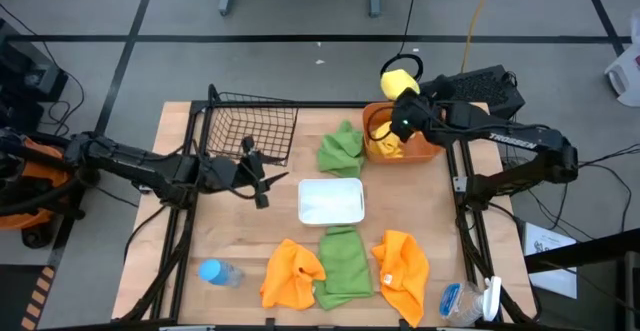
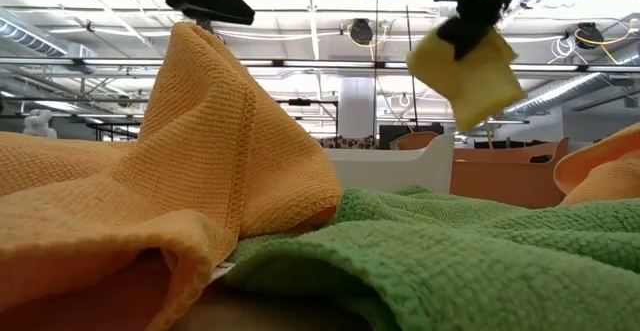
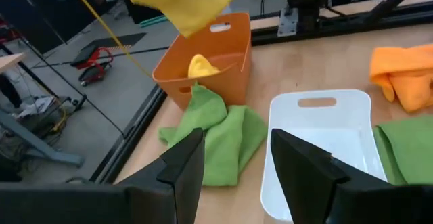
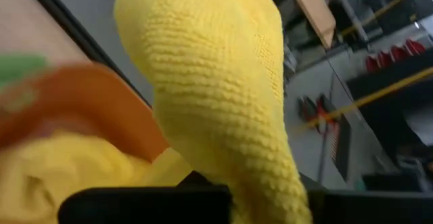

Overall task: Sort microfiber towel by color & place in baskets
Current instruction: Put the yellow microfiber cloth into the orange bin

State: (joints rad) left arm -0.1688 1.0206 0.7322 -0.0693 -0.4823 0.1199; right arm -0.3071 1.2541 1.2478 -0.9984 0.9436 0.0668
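My right gripper (image 2: 468, 16) is over the orange tub (image 1: 430, 153), shut on a yellow towel (image 2: 465, 73). A second yellow towel (image 3: 201, 65) lies inside the tub. One green towel (image 1: 340, 149) lies on the table with an edge against the tub's wall. The other green towel (image 1: 345, 263) lies near the front edge between two orange towels (image 1: 290, 273) (image 1: 402, 261). The white tray (image 1: 330, 201) sits mid-table and the black wire basket (image 1: 250, 126) at the far left. My left gripper (image 1: 262, 183) waits open beside the tray, over bare table. My right gripper holds the yellow towel by its upper end (image 2: 462, 35), pinched between the two fingers. The towel hangs below the fingers, lifted clear above the orange tub (image 3: 210, 48). In the right wrist view the bunched cloth (image 4: 230, 129) hides the fingertips; one layer or several, I cannot tell.
A blue-capped plastic bottle (image 1: 215, 271) lies near the front left corner. A clear bottle (image 1: 465, 301) sits on the table's front right corner. Bare wood shows between the wire basket and the front towels.
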